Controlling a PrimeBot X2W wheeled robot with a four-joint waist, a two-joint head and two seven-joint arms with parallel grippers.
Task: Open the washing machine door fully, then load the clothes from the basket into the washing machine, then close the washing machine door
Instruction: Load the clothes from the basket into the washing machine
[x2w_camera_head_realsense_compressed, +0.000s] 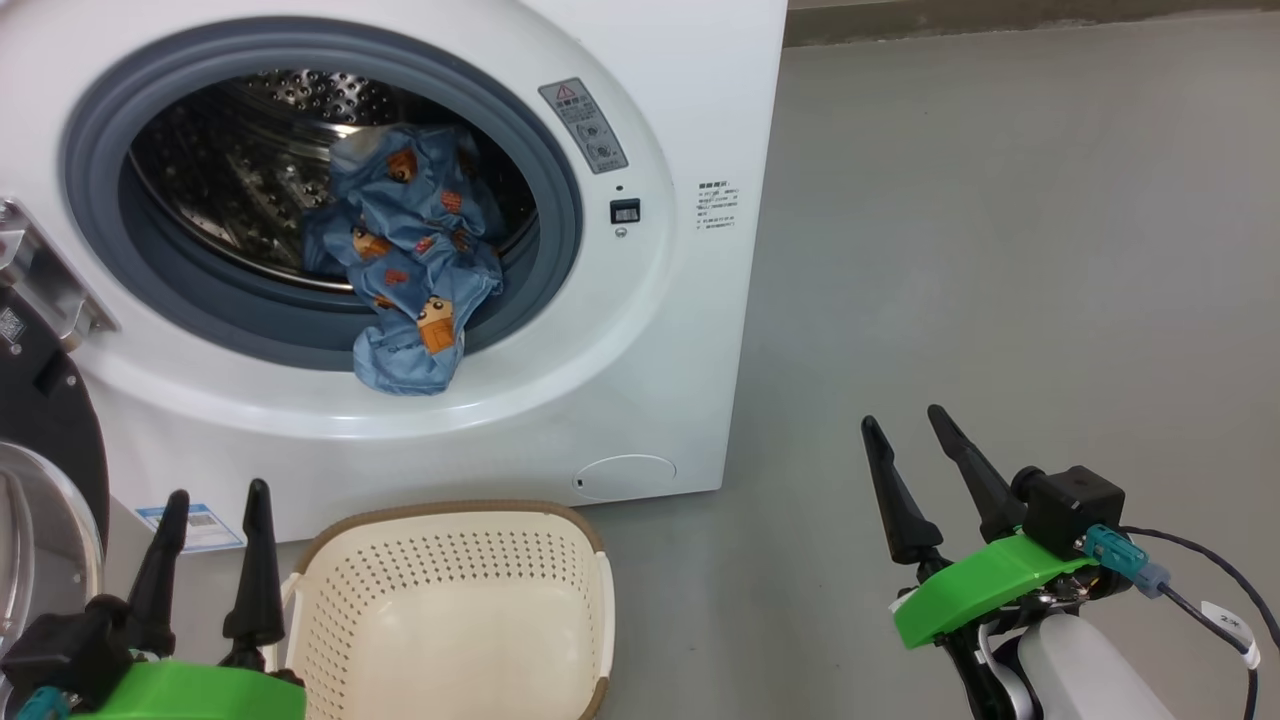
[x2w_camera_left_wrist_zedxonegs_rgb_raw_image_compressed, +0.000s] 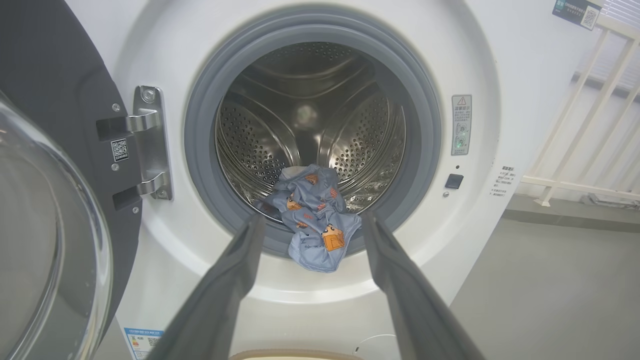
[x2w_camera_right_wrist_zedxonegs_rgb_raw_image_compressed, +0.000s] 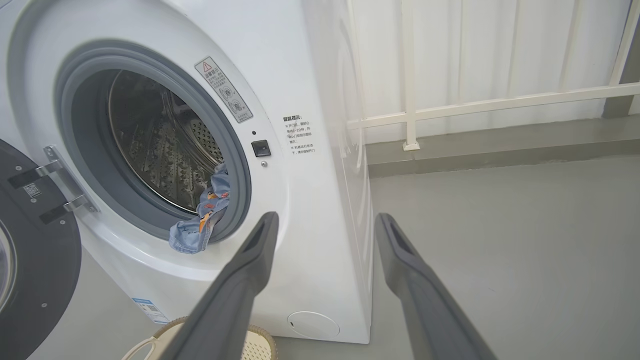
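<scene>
Clothes (x2w_camera_head_realsense_compressed: 410, 260) drape over the washing machine (x2w_camera_head_realsense_compressed: 640, 380)'s gasket (x2w_camera_head_realsense_compressed: 556, 200) at six o'clock; its door (x2w_camera_head_realsense_compressed: 50, 430) stands open. Left pincer (x2w_camera_head_realsense_compressed: 218, 490) and right pincer (x2w_camera_head_realsense_compressed: 902, 416) spread, pinching nothing.

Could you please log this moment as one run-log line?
washing machine door: open | clothes: in drum, one end over gasket | basket: empty | left end effector: open, empty | right end effector: open, empty
</scene>
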